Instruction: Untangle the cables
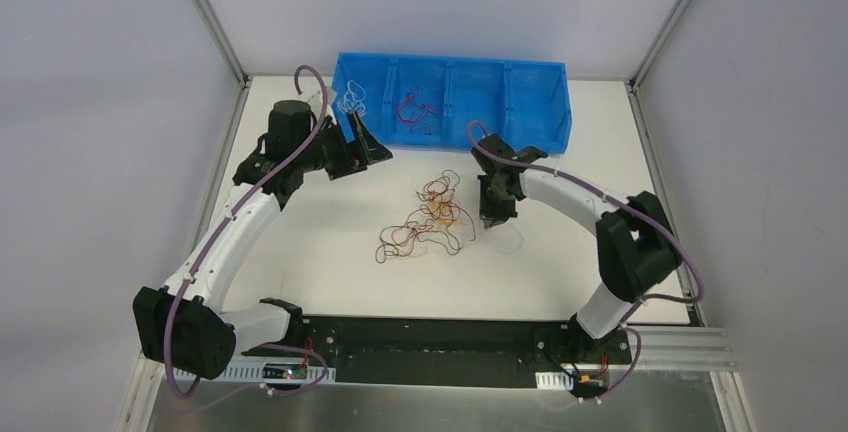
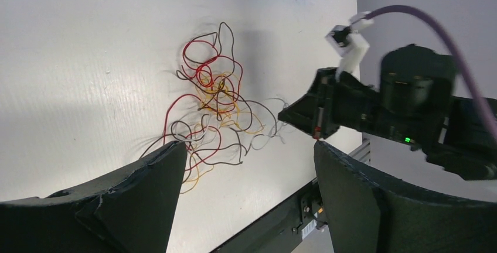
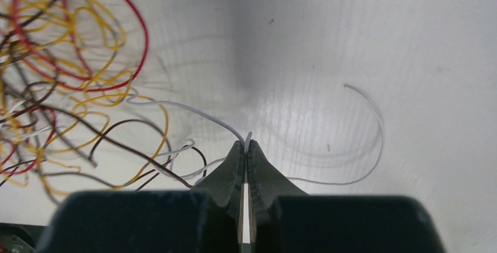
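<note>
Pinching a white cable (image 3: 193, 110) with the right pincer (image 3: 246, 144) at the right edge of the cable tangle (image 1: 430, 220) on the table (image 1: 330, 252); holding the left pincer (image 1: 365, 142) spread, far left, well apart.

Two arms extended, one gripper spread, one pinched.
The left arm (image 1: 235, 232) bends toward the far left, and the left gripper (image 1: 365, 142) has its jaws wide apart. The right arm (image 1: 570, 192) angles inward, the right gripper (image 3: 246, 147) clamped on a white cable (image 3: 193, 111).

I count one blue bin (image 1: 530, 102) with four compartments, one white wire bunch (image 1: 352, 104) and one red bunch (image 1: 415, 110) inside it, one cable tangle (image 1: 428, 220) outside, and two arms: left arm (image 1: 240, 222), right arm (image 1: 570, 192).
</note>
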Robot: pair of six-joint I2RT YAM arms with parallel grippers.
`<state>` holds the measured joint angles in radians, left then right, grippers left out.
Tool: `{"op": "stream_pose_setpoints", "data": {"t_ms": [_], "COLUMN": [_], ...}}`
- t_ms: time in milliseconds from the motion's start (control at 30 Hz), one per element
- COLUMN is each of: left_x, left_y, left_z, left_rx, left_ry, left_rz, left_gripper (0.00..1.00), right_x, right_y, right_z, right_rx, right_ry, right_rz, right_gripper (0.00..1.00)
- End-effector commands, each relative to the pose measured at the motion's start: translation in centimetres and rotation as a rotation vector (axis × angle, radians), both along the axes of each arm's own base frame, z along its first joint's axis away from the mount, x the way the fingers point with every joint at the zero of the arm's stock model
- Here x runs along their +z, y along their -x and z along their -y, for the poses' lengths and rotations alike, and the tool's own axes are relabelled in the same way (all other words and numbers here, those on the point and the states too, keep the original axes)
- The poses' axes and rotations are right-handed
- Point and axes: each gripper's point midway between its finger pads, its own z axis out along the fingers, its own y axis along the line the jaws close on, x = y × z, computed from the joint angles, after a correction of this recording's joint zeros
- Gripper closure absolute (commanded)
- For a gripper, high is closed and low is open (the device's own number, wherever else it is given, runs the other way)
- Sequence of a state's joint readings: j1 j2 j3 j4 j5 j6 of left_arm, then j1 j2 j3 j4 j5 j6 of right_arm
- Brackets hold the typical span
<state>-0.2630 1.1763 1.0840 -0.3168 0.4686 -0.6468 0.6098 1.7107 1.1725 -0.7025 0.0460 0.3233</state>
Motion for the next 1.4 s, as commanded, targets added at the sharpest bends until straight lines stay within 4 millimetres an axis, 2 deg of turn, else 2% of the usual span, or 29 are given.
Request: {"op": "stream_pose_setpoints", "data": {"t_ms": [0, 67, 167, 267, 300, 333, 500, 700, 800, 867, 900, 933, 1000, 1067, 1100, 1200, 1367], "left_x": [-0.6, -2.1, -4.6, -6.4, -6.8, -7.0, -7.8, -11.9, -14.8, -17.3, -18.4, -19.4, -22.0, -23.4, -24.1, -24.6, -23.2], "left_y": [0.9, 1.7, 3.0, 2.7, 2.4, 2.1, 0.6, 0.7, 0.6, 0.8, 0.8, 1.0, 1.9, 2.6, 3.0, 3.7, 2.9], "left_z": [1.8, 3.6, 6.7, 8.7, 9.3, 9.9, 13.6, 18.4, 19.1, 18.6, 18.3, 17.6, 15.4, 13.0, 11.6, 8.2, 3.0], "left_rx": [-0.042, -0.080, -0.147, -0.171, -0.172, -0.175, -0.203, -0.276, -0.253, -0.217, -0.198, -0.177, -0.120, -0.070, -0.039, 0.045, 0.177], "left_ry": [0.064, 0.058, 0.011, 0.006, 0.010, 0.018, 0.095, 0.087, 0.085, 0.078, 0.074, 0.067, 0.022, -0.022, -0.051, -0.095, -0.147], "left_rz": [-0.016, -0.037, -0.072, -0.108, -0.118, -0.117, -0.130, -0.206, -0.277, -0.342, -0.372, -0.403, -0.478, -0.527, -0.549, -0.574, -0.549], "left_gripper": [0.18, 0.16, 0.12, 0.09, 0.02, 0.01, 0.01, 0.01, 0.05, 0.19, 0.30, 0.47, 0.75, 0.96, 1.00, 1.00, 1.00], "right_x": [6.7, 8.4, 9.8, 10.9, 11.1, 11.4, 12.9, 14.1, 14.9, 15.8, 16.4, 17.3, 18.6, 20.1, 20.8, 22.4, 24.8], "right_y": [-1.1, -1.4, -1.2, -0.9, -0.8, -0.7, 0.1, 0.7, 0.9, 0.9, 0.9, 0.7, 0.6, 0.4, 0.3, 0.3, 0.7], "right_z": [0.2, -0.2, -0.7, -1.0, -1.1, -1.2, -1.9, -2.6, -2.6, -2.3, -2.1, -1.8, -0.5, 1.2, 2.0, 4.6, 9.1], "right_rx": [0.001, 0.009, 0.022, 0.029, 0.032, 0.036, 0.062, 0.079, 0.088, 0.090, 0.088, 0.087, 0.078, 0.043, 0.022, -0.054, -0.160], "right_ry": [-0.049, -0.085, -0.120, -0.152, -0.163, -0.176, -0.242, -0.297, -0.312, -0.308, -0.301, -0.293, -0.256, -0.226, -0.221, -0.217, -0.176], "right_rz": [0.157, 0.188, 0.196, 0.209, 0.211, 0.215, 0.225, 0.228, 0.247, 0.268, 0.281, 0.308, 0.348, 0.399, 0.421, 0.471, 0.544], "right_gripper": [1.00, 1.00, 1.00, 1.00, 1.00, 1.00, 1.00, 1.00, 1.00, 1.00, 1.00, 1.00, 1.00, 1.00, 1.00, 1.00, 1.00]}}
